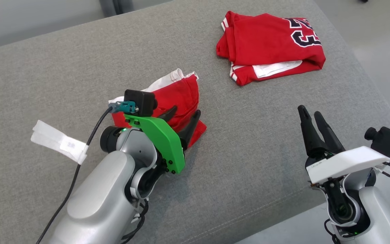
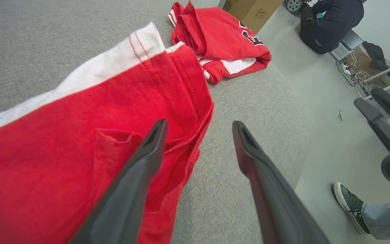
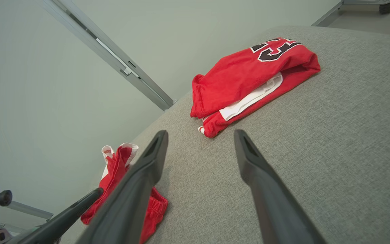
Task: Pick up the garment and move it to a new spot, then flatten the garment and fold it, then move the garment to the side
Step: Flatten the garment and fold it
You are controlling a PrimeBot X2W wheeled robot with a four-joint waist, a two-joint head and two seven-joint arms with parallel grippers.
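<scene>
Folded red garment (image 1: 181, 96), white trim

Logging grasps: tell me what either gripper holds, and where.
Nothing held: left gripper open over the nearer red garment, right gripper open above the cushion.

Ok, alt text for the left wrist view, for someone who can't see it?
The left gripper is open, one finger over red shorts with a white band, the other over the gray cushion. A folded red jersey lies farther back. A person's shoe stands on the floor at lower right.
</scene>
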